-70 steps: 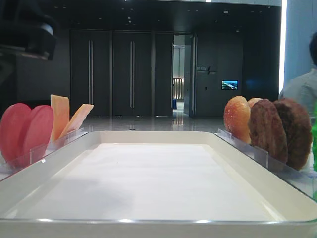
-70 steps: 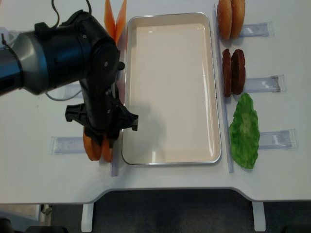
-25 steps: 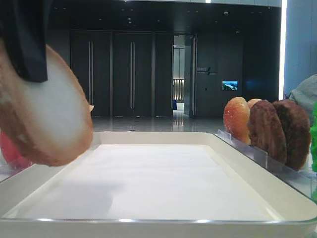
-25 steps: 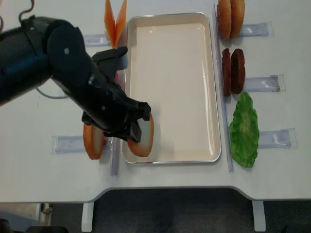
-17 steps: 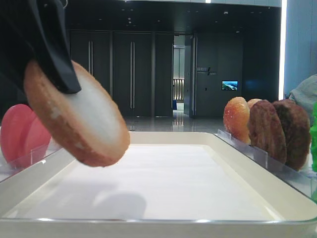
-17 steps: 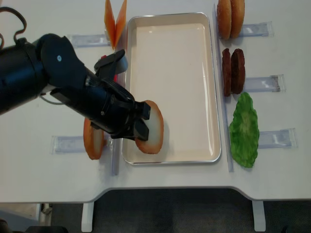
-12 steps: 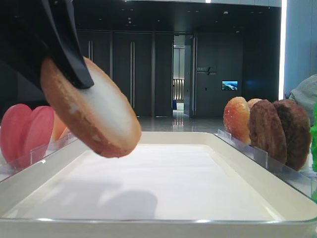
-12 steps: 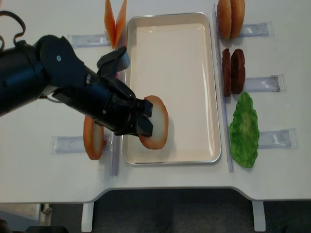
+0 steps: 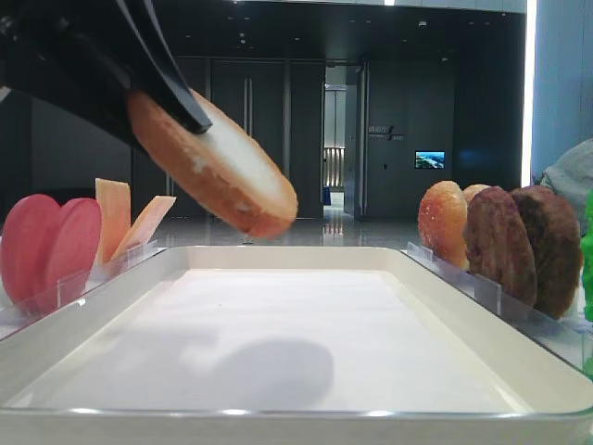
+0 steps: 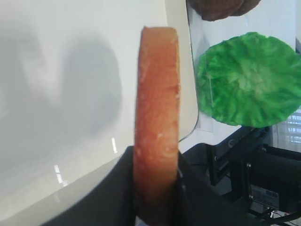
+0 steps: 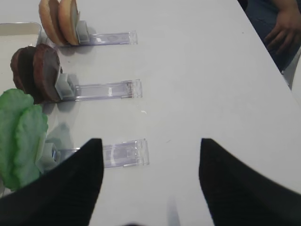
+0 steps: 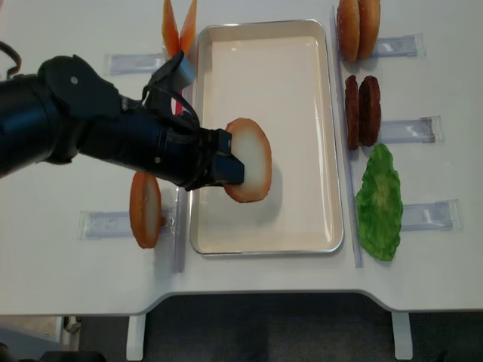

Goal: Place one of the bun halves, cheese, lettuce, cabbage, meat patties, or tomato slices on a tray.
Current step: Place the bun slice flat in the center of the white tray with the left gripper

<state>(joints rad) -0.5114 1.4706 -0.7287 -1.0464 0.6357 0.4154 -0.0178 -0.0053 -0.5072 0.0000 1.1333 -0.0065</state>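
Observation:
A bun half [image 12: 250, 160] with a pale cut face and a toasted rim hangs tilted above the middle of the white tray [image 12: 264, 68], clear of the liner. My left gripper [image 12: 226, 167] is shut on its left edge. The low exterior view shows the bun half [image 9: 218, 167] well above the tray [image 9: 278, 352], with its shadow below. In the left wrist view it [image 10: 156, 108] stands edge-on between the dark jaws of the left gripper [image 10: 155, 188]. My right gripper [image 11: 149, 146] stands open over bare table, beside the clear racks, holding nothing.
Cheese slices [image 12: 179, 34] and a second bun half [image 12: 145, 210] stand in racks left of the tray. Two buns [image 12: 358, 29], meat patties [image 12: 362, 111] and lettuce [image 12: 379, 202] line the right side. Tomato slices [image 9: 46, 246] stand at the left. A person's hand [image 11: 282, 28] shows beyond the table.
The left gripper took a bun half from the left rack, carried it right and further up over the tray, and tipped it flatter. The right gripper's earlier state is not shown.

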